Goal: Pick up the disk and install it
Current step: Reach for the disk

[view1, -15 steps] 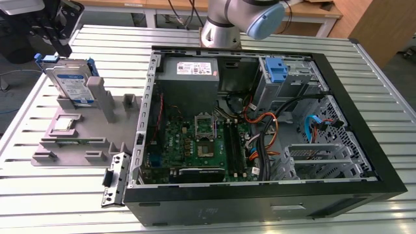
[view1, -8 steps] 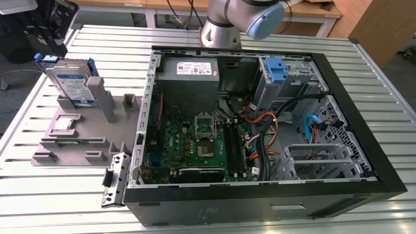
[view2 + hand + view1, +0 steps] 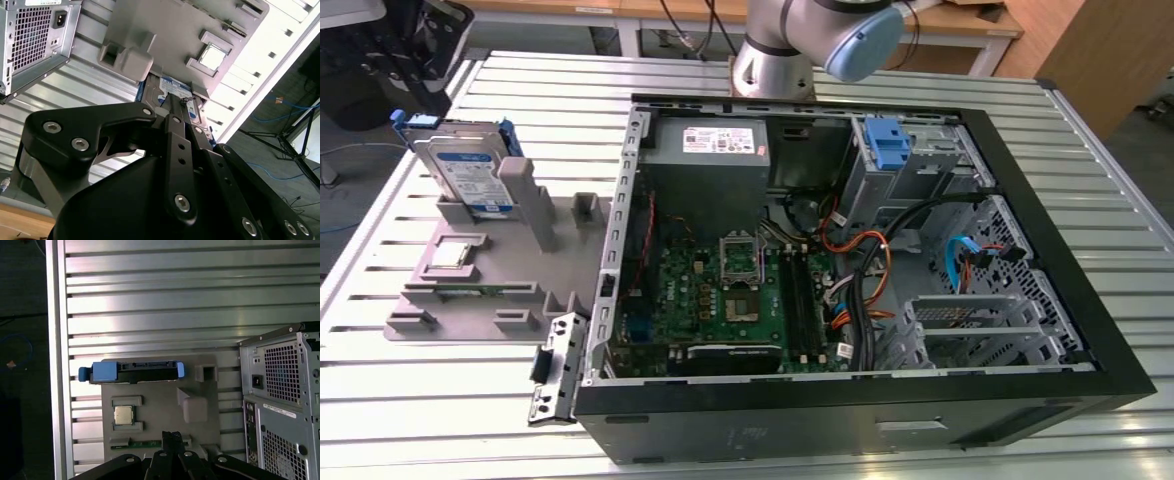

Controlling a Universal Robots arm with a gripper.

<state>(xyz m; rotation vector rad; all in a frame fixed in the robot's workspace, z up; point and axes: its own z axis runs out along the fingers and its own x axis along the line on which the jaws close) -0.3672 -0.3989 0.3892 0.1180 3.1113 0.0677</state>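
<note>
disk (image 3: 464, 178) | silver, blue carrier | upright on edge | slotted in grey holder (image 3: 520, 262)

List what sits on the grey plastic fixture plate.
The silver disk in its blue carrier stands on edge, a small square silver chip lies flat, plus a green circuit strip. The disk's lower edge is hidden by the plate's grey posts.
</note>
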